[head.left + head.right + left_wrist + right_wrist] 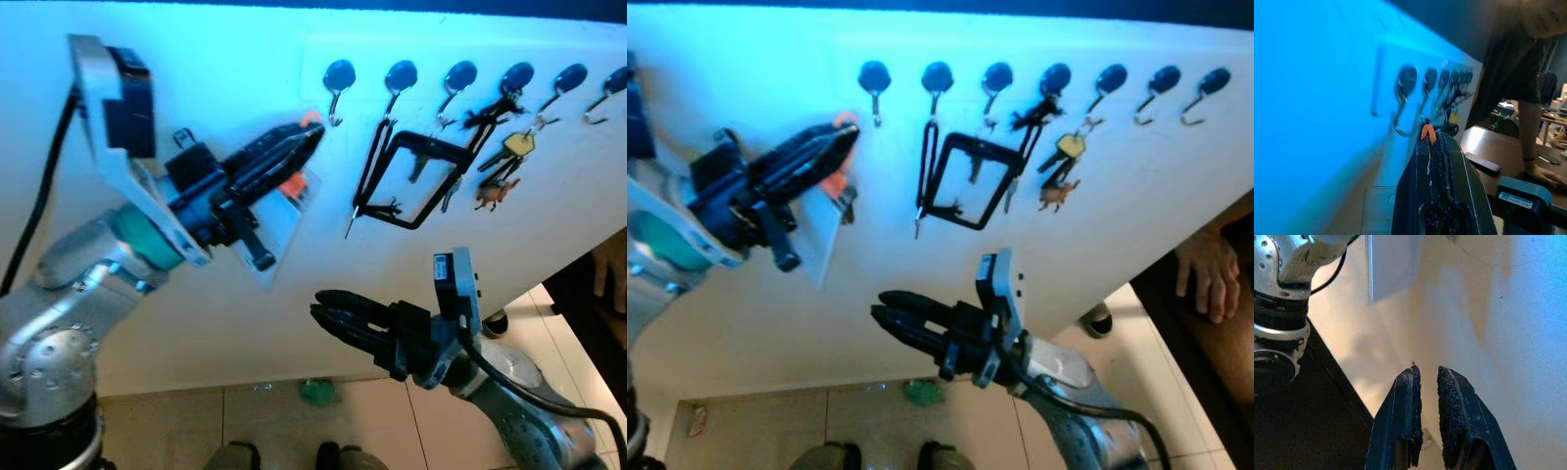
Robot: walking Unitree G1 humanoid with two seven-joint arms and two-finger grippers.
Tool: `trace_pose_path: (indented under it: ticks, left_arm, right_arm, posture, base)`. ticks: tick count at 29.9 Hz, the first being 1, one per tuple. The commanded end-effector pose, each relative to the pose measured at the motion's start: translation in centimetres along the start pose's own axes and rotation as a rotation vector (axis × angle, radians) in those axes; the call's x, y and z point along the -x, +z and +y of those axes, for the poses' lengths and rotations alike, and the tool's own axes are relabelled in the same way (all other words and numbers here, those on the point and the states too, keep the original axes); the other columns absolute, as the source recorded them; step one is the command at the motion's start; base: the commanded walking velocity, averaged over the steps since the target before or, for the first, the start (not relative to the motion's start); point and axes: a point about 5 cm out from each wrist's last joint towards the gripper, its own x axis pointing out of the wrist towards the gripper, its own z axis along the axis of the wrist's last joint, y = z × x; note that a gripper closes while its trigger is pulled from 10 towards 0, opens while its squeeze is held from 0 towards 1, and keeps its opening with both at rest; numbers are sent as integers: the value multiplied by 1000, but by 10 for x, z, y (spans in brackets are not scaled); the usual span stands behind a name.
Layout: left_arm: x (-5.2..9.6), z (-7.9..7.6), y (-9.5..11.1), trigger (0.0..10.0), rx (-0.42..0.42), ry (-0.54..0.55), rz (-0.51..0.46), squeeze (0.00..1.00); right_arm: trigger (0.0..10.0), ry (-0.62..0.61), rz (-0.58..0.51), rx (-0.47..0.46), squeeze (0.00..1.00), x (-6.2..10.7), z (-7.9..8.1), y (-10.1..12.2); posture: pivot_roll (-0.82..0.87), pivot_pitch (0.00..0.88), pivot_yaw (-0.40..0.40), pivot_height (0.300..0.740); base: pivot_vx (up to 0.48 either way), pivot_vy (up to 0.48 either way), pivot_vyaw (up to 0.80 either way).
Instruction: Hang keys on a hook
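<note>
Head stereo facing wall hooks [338,76]

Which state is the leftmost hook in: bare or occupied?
Bare. The leftmost hook carries nothing; the left gripper, shut on the orange key tag, sits just beside it.

Orange tag [294,186], black hooks [339,75], white wall [225,59]

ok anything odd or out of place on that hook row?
Nothing broken or dropped. The black frame hangs tilted across two hooks. The left gripper holds the orange-tagged key set just short of the leftmost hook, not yet hung.
</note>
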Motion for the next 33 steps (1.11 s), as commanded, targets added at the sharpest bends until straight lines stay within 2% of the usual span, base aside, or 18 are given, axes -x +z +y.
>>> trace_pose_path:
  ticks: [1, 7, 15, 28, 30, 31, 32, 33]
  left_arm:
    - [-3, 0, -5, 10000, -2, 12, 13, 0]
    - [-16, 4, 4, 10000, 7, 16, -47, 0]
    - [-13, 5, 11, 10000, 0, 12, -65, 0]
    - [-11, 10, 5, 10000, 22, 44, -41, 0]
    - [-9, 14, 1, 10000, 54, 61, -37, 0]
    - [-5, 19, -5, 10000, 122, 70, -39, 0]
    - [-5, 19, -5, 10000, 122, 70, -39, 0]
    - [-2, 23, -9, 10000, 176, 70, -45, 0]
  right_arm:
    - [10000, 3, 6, -2, 0, 1, 0, -2]
    - [10000, 2, 10, 0, 0, 0, 1, -3]
    - [10000, 1, 8, -2, 0, 0, 1, -5]
    - [10000, 2, 6, -2, 0, -1, 1, -5]
    - [10000, 0, 6, -2, 0, -1, 2, -5]
    - [10000, -2, 6, -2, 0, 0, 2, -5]
    - [10000, -2, 6, -2, 0, 0, 2, -5]
    - [10000, -2, 6, -1, 0, 0, 2, -5]
  posture:
    - [56, 82, 31, 740]
    - [51, 83, 36, 740]
    - [57, 86, 39, 740]
    - [55, 89, 42, 740]
    - [54, 89, 42, 740]
    - [54, 91, 42, 740]
    - [54, 91, 42, 740]
    - [54, 91, 42, 740]
  base:
    - [0, 0, 0]
    - [0, 0, 0]
    - [0, 0, 0]
    - [0, 0, 0]
    - [0, 0, 0]
    - [0, 0, 0]
    - [0, 0, 0]
    - [0, 0, 0]
